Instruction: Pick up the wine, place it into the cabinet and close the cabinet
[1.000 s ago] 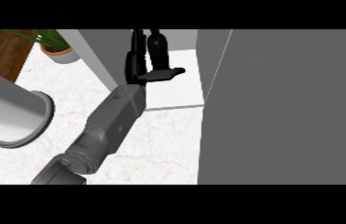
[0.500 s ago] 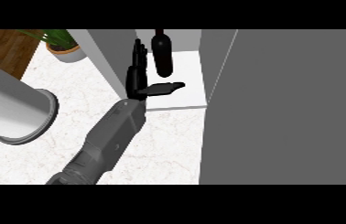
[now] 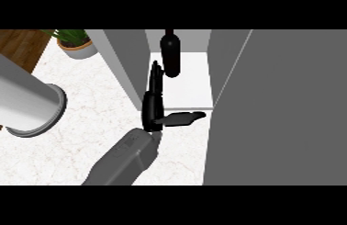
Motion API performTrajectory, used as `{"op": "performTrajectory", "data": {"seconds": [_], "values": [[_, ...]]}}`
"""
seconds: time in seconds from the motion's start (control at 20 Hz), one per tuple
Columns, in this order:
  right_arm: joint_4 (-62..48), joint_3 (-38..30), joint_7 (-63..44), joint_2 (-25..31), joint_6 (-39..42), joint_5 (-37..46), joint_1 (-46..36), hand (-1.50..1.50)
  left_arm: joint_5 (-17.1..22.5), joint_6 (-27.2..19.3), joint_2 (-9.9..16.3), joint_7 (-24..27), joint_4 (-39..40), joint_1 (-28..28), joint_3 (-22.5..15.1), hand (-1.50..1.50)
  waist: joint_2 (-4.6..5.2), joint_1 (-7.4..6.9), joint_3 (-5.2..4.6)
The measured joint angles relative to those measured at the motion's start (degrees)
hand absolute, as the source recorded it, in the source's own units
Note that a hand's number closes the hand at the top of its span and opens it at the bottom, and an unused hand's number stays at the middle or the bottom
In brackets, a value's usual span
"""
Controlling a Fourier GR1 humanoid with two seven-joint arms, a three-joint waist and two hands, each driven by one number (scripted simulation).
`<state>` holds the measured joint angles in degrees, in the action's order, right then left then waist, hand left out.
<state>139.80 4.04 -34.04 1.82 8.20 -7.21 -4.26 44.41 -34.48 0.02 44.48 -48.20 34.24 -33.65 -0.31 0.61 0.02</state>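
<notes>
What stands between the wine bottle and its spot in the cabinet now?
Nothing visible. The wine bottle already stands on the white cabinet shelf, between the side walls. The left hand, fingers straight, is just in front of it.

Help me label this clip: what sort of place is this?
Probably a kitchen counter: a white marbled countertop, an open grey cabinet with a dark wine bottle standing inside, and a potted green plant in the corner.
</notes>
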Motion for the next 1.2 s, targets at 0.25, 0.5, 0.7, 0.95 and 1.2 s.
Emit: {"op": "performTrajectory", "data": {"seconds": [0.25, 0.5, 0.7, 0.95, 1.2], "values": [[0.9, 0.7, -1.7, 0.2, -1.0, 0.3, -0.3, -1.50, -3.1, -6.7, 0.1, -2.7, -14.1, -8.0, -6.4, -1.50, -0.06, -0.65, 0.00], [1.2, 0.5, 0.7, 0.2, 0.3, 0.3, 3.0, -1.50, -6.7, -10.6, 3.3, -6.0, -27.5, -15.3, -9.4, -1.50, -0.01, -0.78, 0.01], [1.3, 0.3, -0.3, 0.2, -0.3, 0.3, 2.2, -1.50, -9.9, -13.9, 5.8, -9.0, -35.9, -20.3, -11.2, -1.50, 0.06, -0.77, 0.00], [1.0, -0.1, -0.8, 0.8, 0.1, 0.4, 1.5, -1.50, -13.6, -16.2, 8.6, -10.6, -46.2, -27.3, -13.9, -1.50, 0.12, -0.80, 0.00], [0.7, -0.2, -1.6, 1.1, 1.8, -1.0, 1.5, 1.50, -15.4, -14.5, 13.0, -10.9, -52.7, -32.2, -15.2, -1.50, 0.16, -0.76, 0.00]]}}
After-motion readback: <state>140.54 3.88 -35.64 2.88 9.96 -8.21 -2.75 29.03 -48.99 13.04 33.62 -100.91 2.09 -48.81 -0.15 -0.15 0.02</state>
